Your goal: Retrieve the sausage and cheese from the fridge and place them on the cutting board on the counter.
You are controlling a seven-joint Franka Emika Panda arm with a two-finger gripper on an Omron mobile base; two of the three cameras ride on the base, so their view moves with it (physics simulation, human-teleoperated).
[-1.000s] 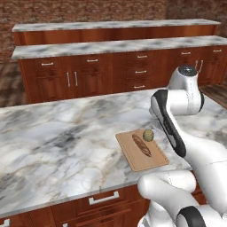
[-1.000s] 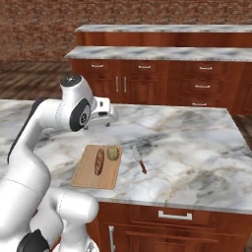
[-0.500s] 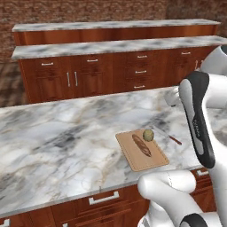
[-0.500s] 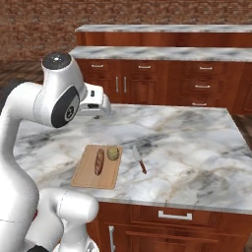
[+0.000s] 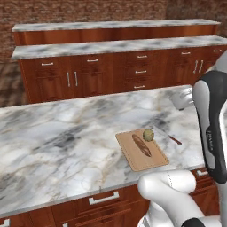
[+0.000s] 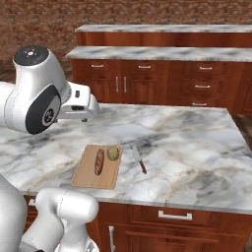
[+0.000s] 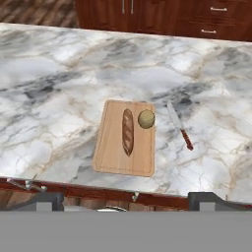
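The light-tan cutting board (image 5: pixel 150 162) (image 6: pixel 91 179) (image 7: pixel 122 162) lies near the front edge of the marble counter (image 5: pixel 66 137) (image 6: pixel 192 157). The dark red-brown sausage (image 5: pixel 142 145) (image 6: pixel 99 161) (image 7: pixel 127 131) lies lengthwise on the board. Beside it on the board sits the round yellowish cheese (image 5: pixel 148 135) (image 6: pixel 113 153) (image 7: pixel 146 119). My gripper (image 7: pixel 128 201) hangs high above and in front of the board, open, with nothing between its widely spread fingertips (image 7: pixel 205 199). Its hand (image 6: pixel 81 104) is well clear of the counter. The fridge is out of view.
A red-handled knife (image 5: pixel 167 135) (image 6: pixel 139 160) (image 7: pixel 179 130) lies on the counter just right of the board. Two more marble-topped rows of reddish-brown cabinets (image 5: pixel 111 66) (image 6: pixel 162 81) stand behind, before a brick wall. Wide bare marble stretches left of the board.
The arm has swung up and back toward the base, lifting the hand away from the board. Sausage, cheese and knife have stayed in place.
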